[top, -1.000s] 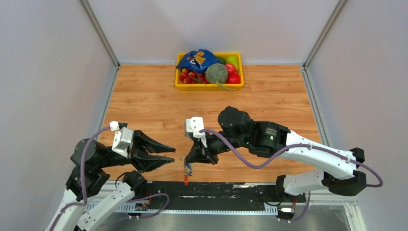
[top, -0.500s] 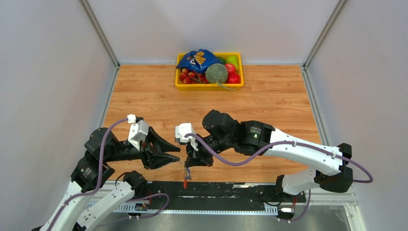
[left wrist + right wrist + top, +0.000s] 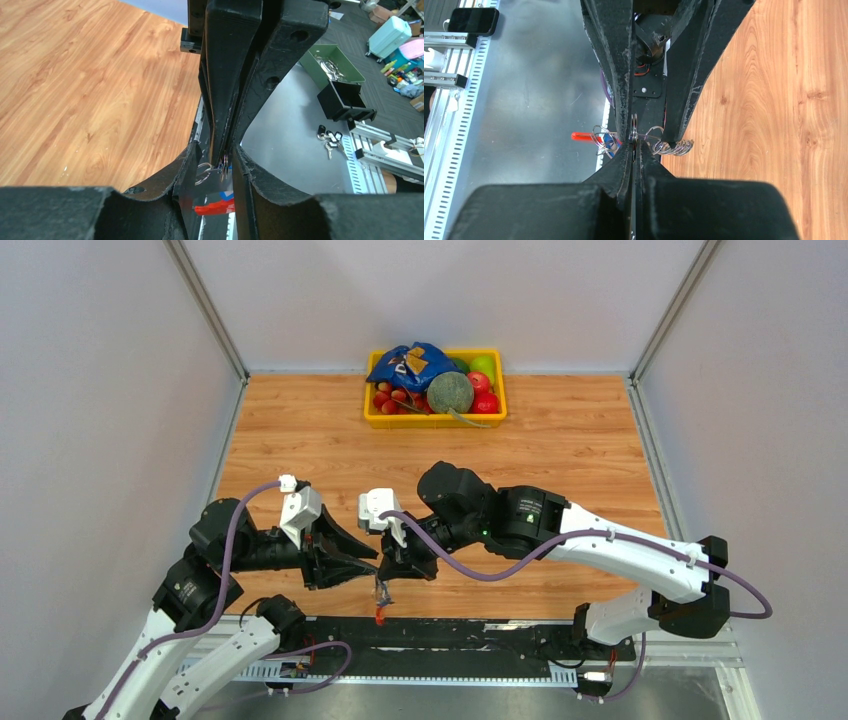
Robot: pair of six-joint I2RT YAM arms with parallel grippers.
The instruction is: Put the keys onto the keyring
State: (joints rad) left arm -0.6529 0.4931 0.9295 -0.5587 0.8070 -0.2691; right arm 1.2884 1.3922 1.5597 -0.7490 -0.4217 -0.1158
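Observation:
My right gripper [image 3: 385, 575] is shut on a flat silvery ring of the keyring [image 3: 634, 131] and holds the bunch just past the table's near edge. Wire rings, a blue key head [image 3: 610, 143] and the red clip [image 3: 583, 135] hang beside its tips. From above, the bunch [image 3: 381, 595] dangles with the red clip [image 3: 379, 617] lowest. My left gripper [image 3: 367, 563] is open, its two fingers straddling the right gripper's tips. In the left wrist view the left gripper [image 3: 216, 155] brackets the ring [image 3: 225, 162], with the red clip [image 3: 215, 207] below. I cannot tell whether a second key shows.
A yellow tray [image 3: 372, 420] of fruit and a blue bag stands at the table's far middle. A black rail [image 3: 480, 632] runs along the near edge. A green bin [image 3: 350, 70], a black box [image 3: 345, 100] and a phone [image 3: 471, 20] lie beyond the table's near edge.
My left gripper has moved right and down until its open fingers straddle the right gripper's tips. My right gripper has shifted left with the keyring still in it.

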